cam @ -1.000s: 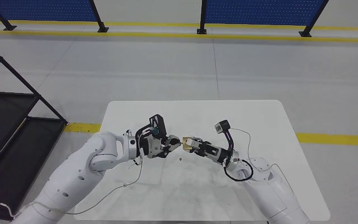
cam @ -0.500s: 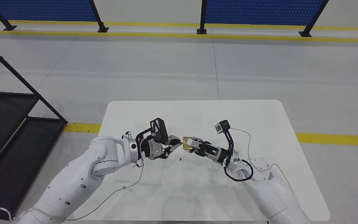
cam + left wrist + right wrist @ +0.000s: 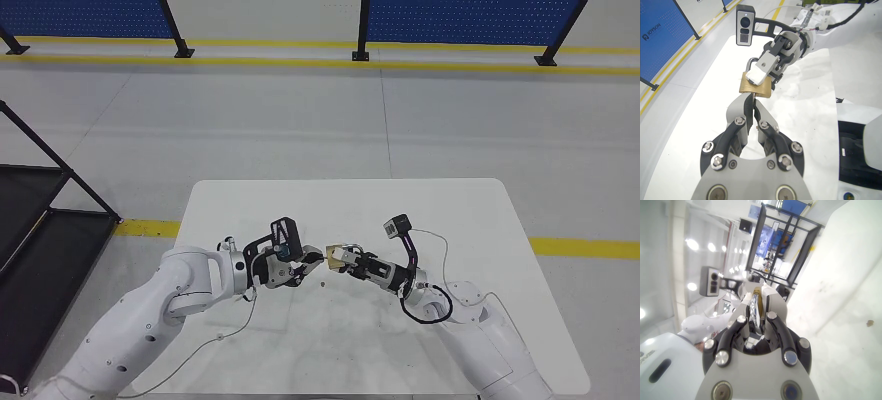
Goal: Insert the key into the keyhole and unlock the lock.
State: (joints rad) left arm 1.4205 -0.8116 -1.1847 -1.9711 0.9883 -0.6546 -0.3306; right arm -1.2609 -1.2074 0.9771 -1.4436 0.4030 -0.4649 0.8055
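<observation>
A brass padlock (image 3: 755, 87) with a silver shackle (image 3: 749, 63) is held above the white table (image 3: 450, 215). My right gripper (image 3: 757, 78) is shut on the padlock body, its white-padded fingertips pressed on the brass. My left gripper (image 3: 753, 101) is shut on a small key (image 3: 753, 96), whose tip is at the keyhole in the padlock's underside. In the top view the two grippers meet near the table's middle, with the padlock (image 3: 333, 254) between them. In the right wrist view the padlock (image 3: 756, 308) sits edge-on between the fingers.
A black metal rack (image 3: 40, 230) stands on the floor left of the table. Blue barrier panels (image 3: 90, 18) and yellow floor lines run behind it. A thin cable (image 3: 215, 335) trails over the table near the left arm.
My left gripper has turned slightly but barely moved, and the key is still at the keyhole. The right arm has stayed in place.
</observation>
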